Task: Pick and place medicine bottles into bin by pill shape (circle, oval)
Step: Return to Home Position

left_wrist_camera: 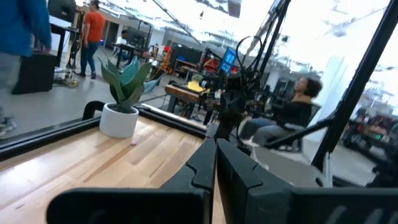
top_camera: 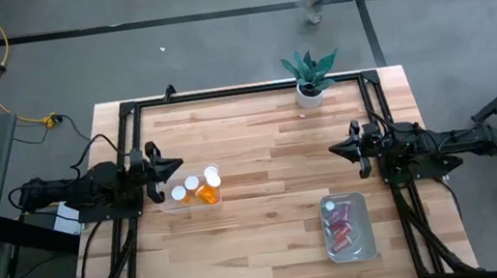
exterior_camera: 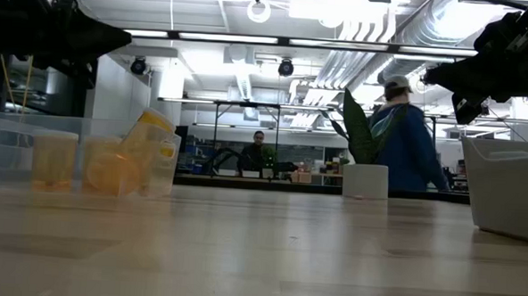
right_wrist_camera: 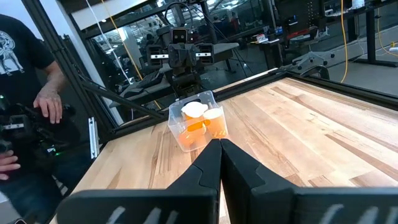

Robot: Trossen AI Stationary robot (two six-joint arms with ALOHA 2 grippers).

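Note:
Several orange medicine bottles (top_camera: 205,188) with white caps stand and lie in a clear bin (top_camera: 180,205) at the table's left; they also show in the low view (exterior_camera: 111,164) and the right wrist view (right_wrist_camera: 199,121). Reddish bottles (top_camera: 341,226) lie in a second, grey-white bin (top_camera: 364,240) at the near right. My left gripper (top_camera: 172,163) is shut and empty, raised above the far edge of the orange bottles' bin. My right gripper (top_camera: 336,149) is shut and empty, raised at the table's right, beyond the second bin.
A potted plant (top_camera: 309,78) in a white pot stands at the table's far edge. A black frame (top_camera: 242,89) runs around the table top. A person (exterior_camera: 407,141) walks past beyond the far edge. The bare wood middle (top_camera: 263,171) lies between the arms.

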